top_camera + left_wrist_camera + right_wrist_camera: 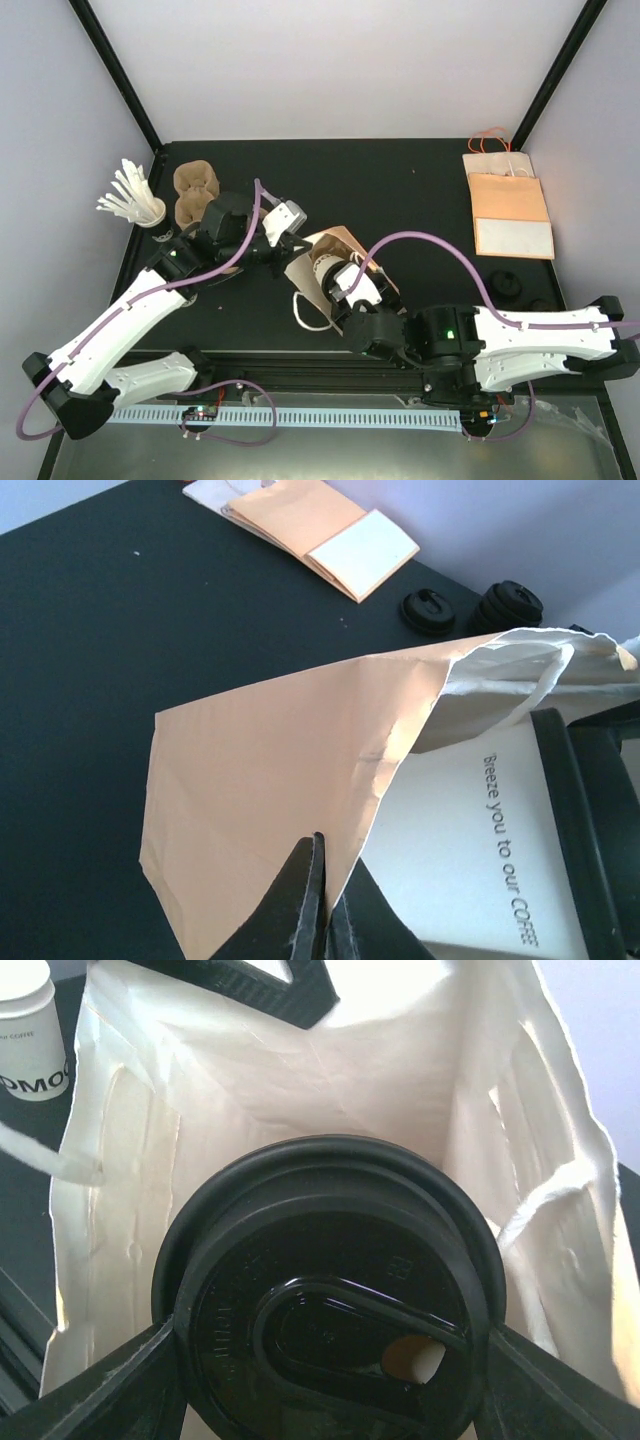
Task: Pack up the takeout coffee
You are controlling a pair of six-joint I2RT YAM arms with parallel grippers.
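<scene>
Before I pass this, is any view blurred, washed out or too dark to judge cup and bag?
Top external: even light, sharp, though arm joints merge with the black table. Left wrist: paper bag glows at its fold, cup print is legible, left claw slightly soft near the lens. Right wrist: glossy lid fills the frame, bag lining overexposed behind it.

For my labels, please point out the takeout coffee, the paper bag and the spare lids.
takeout coffee (330, 1260): right wrist view, lid top.
paper bag (260, 770): left wrist view, outer wall.
spare lids (512, 598): left wrist view, stack top.
</scene>
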